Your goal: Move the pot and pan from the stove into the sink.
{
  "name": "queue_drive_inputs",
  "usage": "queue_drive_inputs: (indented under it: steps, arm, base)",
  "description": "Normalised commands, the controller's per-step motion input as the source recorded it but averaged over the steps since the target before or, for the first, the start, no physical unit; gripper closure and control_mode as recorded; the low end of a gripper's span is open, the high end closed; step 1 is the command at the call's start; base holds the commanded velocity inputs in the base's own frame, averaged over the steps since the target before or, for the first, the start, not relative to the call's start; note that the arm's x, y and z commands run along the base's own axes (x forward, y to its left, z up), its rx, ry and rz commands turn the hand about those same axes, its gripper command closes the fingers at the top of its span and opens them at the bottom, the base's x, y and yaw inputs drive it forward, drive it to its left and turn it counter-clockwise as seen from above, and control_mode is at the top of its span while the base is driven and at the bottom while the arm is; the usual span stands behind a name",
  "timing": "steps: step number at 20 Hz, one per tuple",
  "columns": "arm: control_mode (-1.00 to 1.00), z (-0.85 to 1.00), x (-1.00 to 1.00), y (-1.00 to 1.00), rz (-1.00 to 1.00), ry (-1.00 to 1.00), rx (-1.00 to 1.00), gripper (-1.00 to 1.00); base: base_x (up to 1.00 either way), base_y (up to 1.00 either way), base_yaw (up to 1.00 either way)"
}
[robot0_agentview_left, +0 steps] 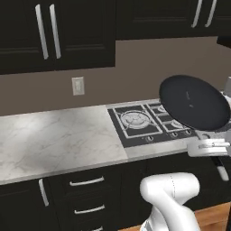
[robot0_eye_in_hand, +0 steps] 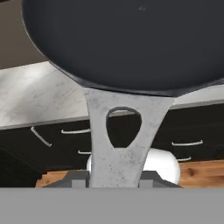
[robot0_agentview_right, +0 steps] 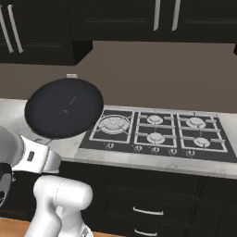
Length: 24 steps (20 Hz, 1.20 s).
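You have one pan here, round and black, and it is up in the air, not on the stove. It floats in front of the counter, short of the stove, tipped so that you see its dark round face. The gripper is shut tight on the pan's grey handle (the handle has one drop-shaped hole in it), with a finger on each side of it.

The one stove sits in the marble counter, and you can count five round burners on it in the right base view: one big one at the left end and four smaller ones in two rows. All five burners are bare. Small silver knobs run in a row along the stove's front edge.

On the wall behind the counter there is one pale outlet plate. Dark cupboards hang above it, and dark drawers with silver handles sit under the counter's front edge.
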Motion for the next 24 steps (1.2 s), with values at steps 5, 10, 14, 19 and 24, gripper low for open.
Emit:
queue_drive_inputs:
  steps: [5,10,14,19,24]
  arm:
    - [1.00,0.00,0.00,0.00,0.00,0.00,0.00,1.00]
    - [1.00,0.00,0.00,0.00,0.00,0.00,0.00,1.00]
    - [1.00,0.00,0.00,0.00,0.00,0.00,0.00,1.00]
    - [1.00,0.00,0.00,0.00,0.00,0.00,0.00,1.00]
    - [1.00,0.00,0.00,0.00,0.00,0.00,0.00,1.00]
  base:
    - [-0.58,-0.28,-0.09]
    - [-0.01,-0.30,-0.33]
    - [0.10,-0.21,-0.41]
    - [0.12,-0.21,-0.43]
    - [0.06,-0.31,-0.43]
